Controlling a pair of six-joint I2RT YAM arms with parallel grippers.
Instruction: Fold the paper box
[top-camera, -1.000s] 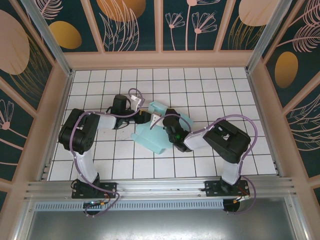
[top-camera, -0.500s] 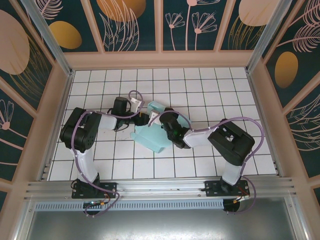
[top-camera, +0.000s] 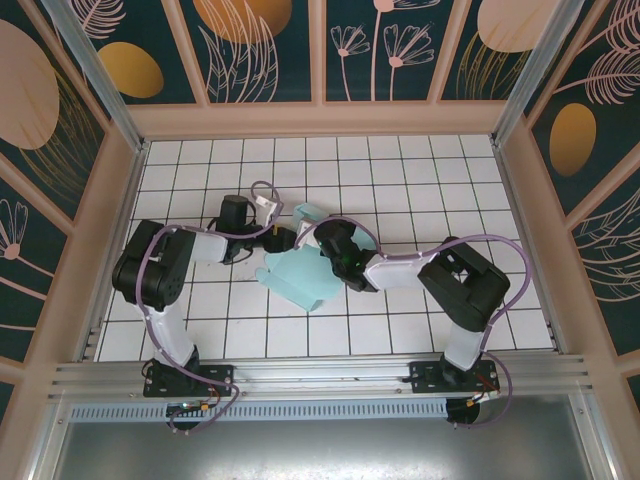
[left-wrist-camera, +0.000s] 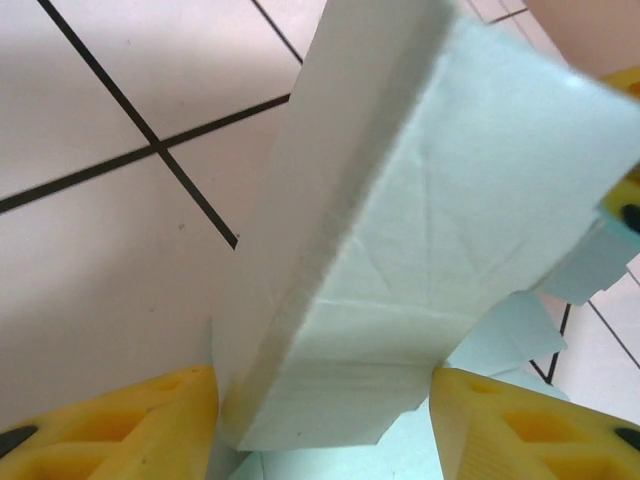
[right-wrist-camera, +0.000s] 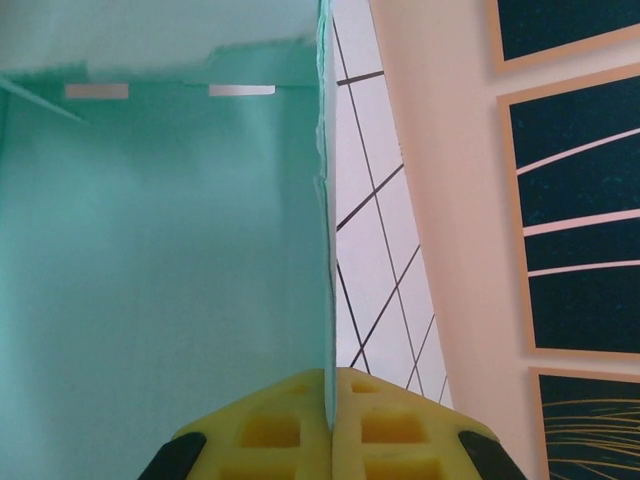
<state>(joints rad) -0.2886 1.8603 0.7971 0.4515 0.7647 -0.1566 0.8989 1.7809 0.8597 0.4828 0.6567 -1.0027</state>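
The pale teal paper box (top-camera: 300, 277) lies partly folded in the middle of the tiled floor, between both arms. My left gripper (top-camera: 284, 241) is at its far left corner. In the left wrist view a folded double wall of the paper box (left-wrist-camera: 420, 200) stands between the yellow fingers (left-wrist-camera: 120, 430); the left gripper (left-wrist-camera: 320, 400) is open around it, and its right finger touches the wall's corner. My right gripper (top-camera: 336, 243) is at the box's far right side. There the right gripper (right-wrist-camera: 330, 385) is shut on the thin edge of an upright panel of the paper box (right-wrist-camera: 160, 250).
The white tiled floor (top-camera: 420, 170) is ringed by peach frame walls (top-camera: 320, 118) with dark floral panels. An aluminium rail (top-camera: 320, 375) runs along the near edge by the arm bases. Open floor lies behind and to both sides of the box.
My right gripper has turned a little almost in place, staying shut on the box's upright panel. The left gripper has slid slightly left and opened a little.
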